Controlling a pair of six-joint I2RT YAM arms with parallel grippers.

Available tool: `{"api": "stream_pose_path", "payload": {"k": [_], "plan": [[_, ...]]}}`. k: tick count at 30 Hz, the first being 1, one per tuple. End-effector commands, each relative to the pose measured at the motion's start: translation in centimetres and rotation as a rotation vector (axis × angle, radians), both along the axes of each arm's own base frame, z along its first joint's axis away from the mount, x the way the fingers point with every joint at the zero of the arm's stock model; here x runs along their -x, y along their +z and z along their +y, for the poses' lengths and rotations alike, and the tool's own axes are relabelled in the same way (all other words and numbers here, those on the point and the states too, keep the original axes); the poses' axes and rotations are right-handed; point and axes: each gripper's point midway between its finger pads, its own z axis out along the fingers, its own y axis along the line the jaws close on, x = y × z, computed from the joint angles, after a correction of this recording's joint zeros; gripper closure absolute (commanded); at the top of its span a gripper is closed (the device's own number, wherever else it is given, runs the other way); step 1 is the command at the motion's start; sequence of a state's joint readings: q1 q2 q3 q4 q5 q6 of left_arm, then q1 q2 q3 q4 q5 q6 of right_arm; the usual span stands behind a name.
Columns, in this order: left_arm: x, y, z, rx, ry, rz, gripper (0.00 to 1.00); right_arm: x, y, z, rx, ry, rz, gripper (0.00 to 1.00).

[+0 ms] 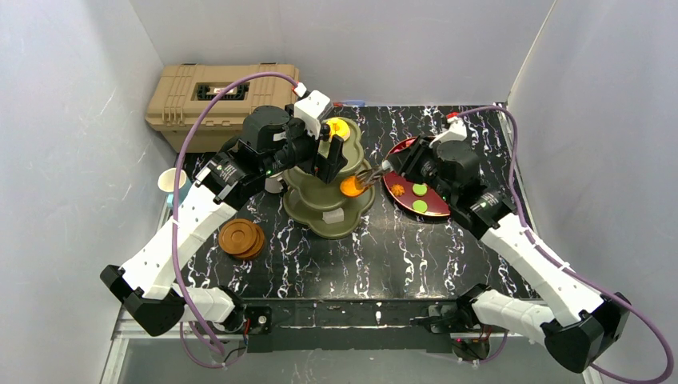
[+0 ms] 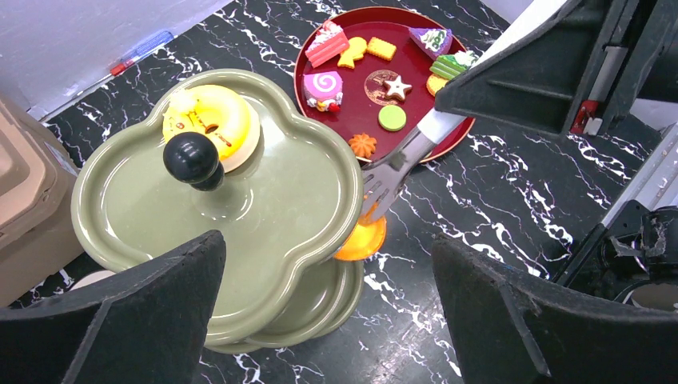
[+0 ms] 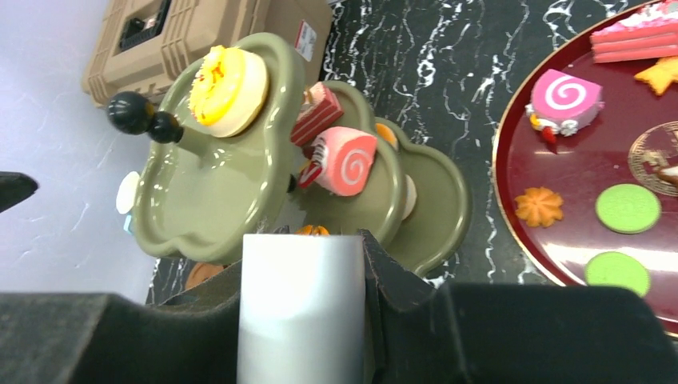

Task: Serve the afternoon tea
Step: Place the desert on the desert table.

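The olive-green three-tier stand (image 1: 329, 210) stands mid-table with a yellow doughnut (image 1: 339, 128) on its top tier. My left gripper (image 1: 326, 157) hovers open and empty over the top tier (image 2: 264, 200), beside the black knob (image 2: 192, 158). My right gripper (image 1: 406, 168) is shut on the white handle of grey tongs (image 2: 397, 164). The tong tips hold an orange pastry (image 2: 361, 238) at the edge of the middle tier. In the right wrist view the handle (image 3: 302, 304) fills the jaws. A pink swirl roll (image 3: 348, 160) and a striped cake (image 3: 316, 114) lie on the middle tier.
The dark-red plate (image 1: 400, 194) with several pastries lies right of the stand. The tan toolbox (image 1: 216, 96) sits at the back left. Stacked wooden saucers (image 1: 241, 238) lie front left. A white-and-blue cup (image 1: 172, 182) stands at the left edge. White walls close in all round.
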State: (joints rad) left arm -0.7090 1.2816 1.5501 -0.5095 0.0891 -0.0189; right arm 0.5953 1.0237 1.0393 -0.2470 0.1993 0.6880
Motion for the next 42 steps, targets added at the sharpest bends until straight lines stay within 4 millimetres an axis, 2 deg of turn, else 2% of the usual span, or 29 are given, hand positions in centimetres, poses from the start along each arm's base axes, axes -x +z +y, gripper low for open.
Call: {"api": "stream_pose_path", "payload": {"k": [1,5,12,20,28,31,42], "plan": [[0.3,1.7,0.5,0.025,0.004,-0.04,0.01,-0.7,4.7,1.0,-0.129,-0.076,-0.142,0.99],[0.3,1.7,0.6,0.026,0.005,-0.04,0.01,-0.7,4.9,1.8,-0.148,-0.113,-0.173,0.99],[0.3,1.8,0.7,0.022,0.008,-0.044,0.01,-0.8,3.4,3.0,-0.116,-0.123,-0.169,0.99],[0.4,1.9,0.7,0.027,0.004,-0.047,0.01,-0.6,1.9,3.0,-0.101,-0.146,-0.161,0.99],[0.4,2.1,0.6,0.034,0.004,-0.047,0.01,-0.4,1.6,3.3,-0.082,-0.151,-0.168,0.81],[0.3,2.1,0.5,0.034,0.003,-0.047,0.01,-0.3,1.7,3.2,-0.07,-0.15,-0.171,0.7],[0.3,2.3,0.4,0.041,0.002,-0.048,0.01,-0.2,1.9,2.8,-0.056,-0.155,-0.177,0.54]]}}
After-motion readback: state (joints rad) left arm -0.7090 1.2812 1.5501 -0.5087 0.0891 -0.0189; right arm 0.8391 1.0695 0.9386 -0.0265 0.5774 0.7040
